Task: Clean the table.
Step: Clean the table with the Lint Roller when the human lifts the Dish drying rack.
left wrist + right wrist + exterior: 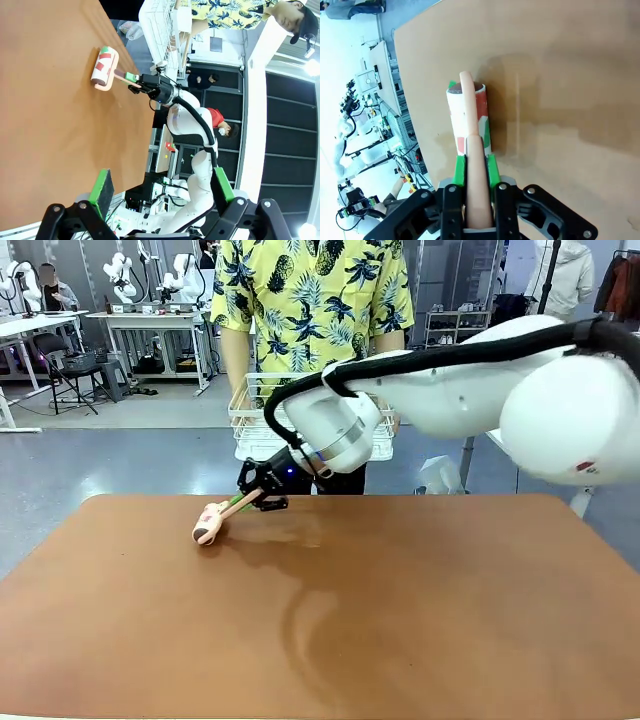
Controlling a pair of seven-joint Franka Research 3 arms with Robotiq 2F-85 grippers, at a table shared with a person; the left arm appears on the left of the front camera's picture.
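Note:
A lint roller [208, 528] with a pink handle and a white, red and green roll rests its roll on the reddish-brown table [400, 620], at the far left. My right gripper [262, 498] is shut on the roller's handle and comes in from the right across the middle. In the right wrist view its green pads [460, 169] clamp the handle, with the roller [467, 117] lying on the table [560, 75] ahead. The left wrist view has my left gripper [162, 186] open and holding nothing, off the table's edge, with the roller [103, 67] and the right gripper [134, 80] farther off.
A person in a yellow patterned shirt [310, 300] stands at the far side behind a white dish rack [250, 420]. A faint smear marks the table top near the middle [310, 610]. White tables and other equipment stand far back on the left.

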